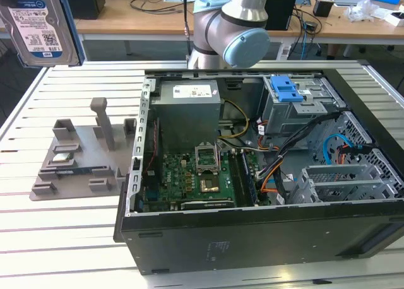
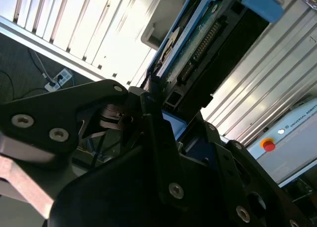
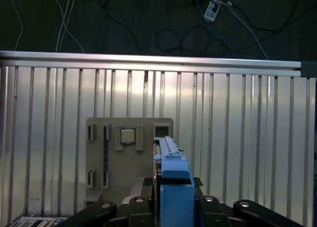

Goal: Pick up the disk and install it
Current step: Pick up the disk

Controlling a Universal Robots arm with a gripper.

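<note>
arm point(image 1: 243, 11): silver-grey tube, pale blue joint cap point(image 1: 246, 47) | hand point(image 3: 174, 186): black, silver screws point(image 2: 170, 190)

The disk point(image 1: 38, 24) bears a white-and-blue label point(image 1: 35, 35) (barcodes, fine print), its wording too small to read.

Colours I see
Disk point(image 1: 38, 24): white-and-blue barcoded label, bright blue edging; at five o'clock from it, green motherboard point(image 1: 189, 178), black case point(image 1: 252, 235), ribbed silver table point(image 1: 63, 238).

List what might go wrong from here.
1. The gripper holds the disk well above the table; a slip would likely drop it onto the slats.
2. Cables lie loose beside the cage in the case; the disk might snag on them going in.
</note>
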